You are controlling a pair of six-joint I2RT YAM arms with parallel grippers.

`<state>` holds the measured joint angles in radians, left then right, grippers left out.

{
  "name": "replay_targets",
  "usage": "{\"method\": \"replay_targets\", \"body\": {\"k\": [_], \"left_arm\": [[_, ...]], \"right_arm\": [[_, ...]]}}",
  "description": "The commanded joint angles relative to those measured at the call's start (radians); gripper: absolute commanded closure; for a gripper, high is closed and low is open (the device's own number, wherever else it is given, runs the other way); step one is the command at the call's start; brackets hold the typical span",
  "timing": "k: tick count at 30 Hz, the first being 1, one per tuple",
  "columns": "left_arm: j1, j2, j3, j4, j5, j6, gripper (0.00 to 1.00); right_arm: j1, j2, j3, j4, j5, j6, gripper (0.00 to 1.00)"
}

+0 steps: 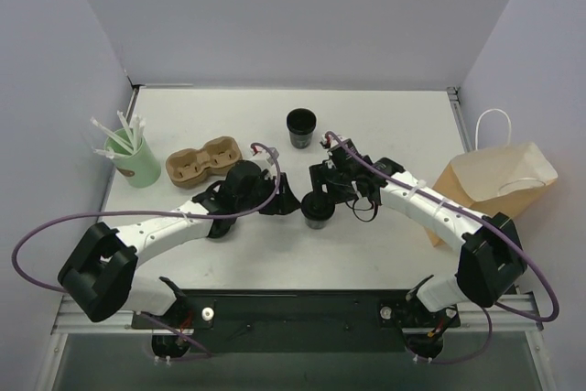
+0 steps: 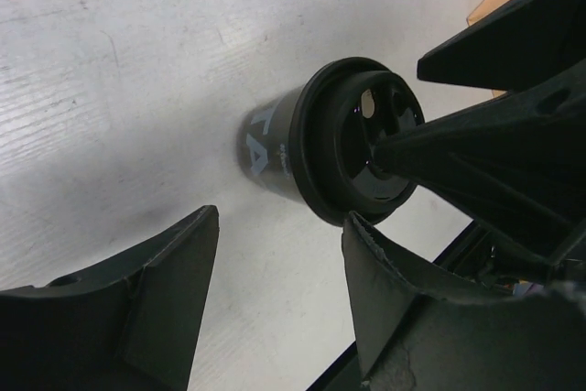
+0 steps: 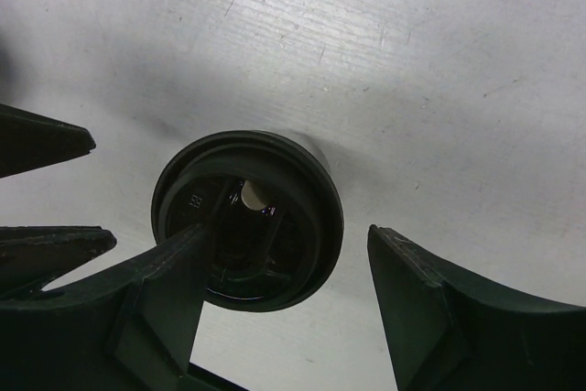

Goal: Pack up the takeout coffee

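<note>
The takeout coffee [image 1: 318,211], a small black cup with a black lid, stands upright on the white table between both grippers. My right gripper [image 1: 323,191] is open just above it. In the right wrist view one finger [image 3: 156,290] crosses over the lid [image 3: 247,217] and the other finger [image 3: 439,318] stands apart to the right. My left gripper [image 1: 281,200] is open and empty just left of the cup. In the left wrist view the cup [image 2: 302,144] lies beyond the open fingertips [image 2: 366,254]. The brown paper bag [image 1: 499,180] lies at the right edge.
A second black cup [image 1: 300,127] stands behind the cup. A brown cardboard cup carrier [image 1: 203,160] and a mint-green cup of white straws [image 1: 137,162] stand at the left. The right gripper's fingers [image 2: 494,135] fill the right of the left wrist view.
</note>
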<state>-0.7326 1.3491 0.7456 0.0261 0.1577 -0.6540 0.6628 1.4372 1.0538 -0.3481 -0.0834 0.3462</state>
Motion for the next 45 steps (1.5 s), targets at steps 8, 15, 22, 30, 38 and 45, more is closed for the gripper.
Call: {"method": "replay_targets", "body": {"k": [8, 15, 22, 30, 38, 45], "left_arm": [[-0.011, 0.102, -0.025, 0.227, 0.077, -0.082, 0.39], [-0.022, 0.13, -0.052, 0.268, 0.071, -0.096, 0.46], [-0.03, 0.143, -0.086, 0.25, 0.008, -0.113, 0.59], [-0.05, 0.157, -0.176, 0.19, -0.121, -0.165, 0.78], [-0.103, 0.228, -0.238, 0.193, -0.197, -0.197, 0.78], [-0.133, 0.248, -0.193, 0.18, -0.192, -0.202, 0.75]], "right_arm": [[0.008, 0.019, -0.058, 0.031, -0.015, 0.011, 0.38], [0.003, 0.014, -0.093, 0.061, -0.018, 0.03, 0.44], [-0.014, 0.006, -0.164, 0.098, -0.035, 0.062, 0.47], [-0.051, 0.0, -0.265, 0.161, -0.072, 0.115, 0.48], [-0.089, 0.017, -0.325, 0.198, -0.102, 0.135, 0.5], [-0.104, 0.017, -0.33, 0.207, -0.115, 0.139, 0.5]]}}
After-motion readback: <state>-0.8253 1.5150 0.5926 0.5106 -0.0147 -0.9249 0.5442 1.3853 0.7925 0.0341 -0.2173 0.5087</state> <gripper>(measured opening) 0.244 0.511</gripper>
